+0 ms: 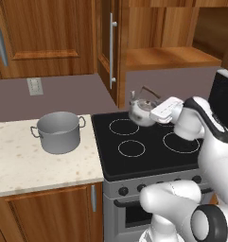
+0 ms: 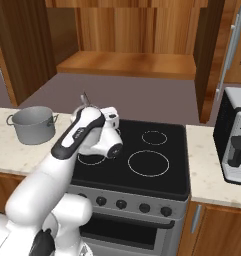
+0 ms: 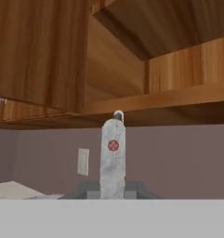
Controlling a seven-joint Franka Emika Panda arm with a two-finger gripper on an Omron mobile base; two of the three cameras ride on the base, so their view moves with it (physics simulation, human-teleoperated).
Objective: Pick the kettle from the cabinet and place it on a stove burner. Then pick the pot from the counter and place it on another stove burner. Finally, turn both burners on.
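Cream speckled bench [image 1: 21, 165] carries the pot [image 1: 58, 132] left of the black stove [image 1: 148, 142]. Fingers [image 1: 151, 113] pinch the kettle [image 1: 141, 109] above the rear-left burner [image 1: 124, 126]; the open cabinet [image 1: 170, 56] shelf stands behind.

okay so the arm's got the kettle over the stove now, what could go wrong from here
1. The gripper is shut on the kettle, which looks tilted above the rear left burner; released like this, it may tip or land off the ring.
2. The pot stands on the counter close to the stove's left edge; a wide swing could knock it.
3. The open cabinet door hangs above and left of the kettle, so lifting could clip it.
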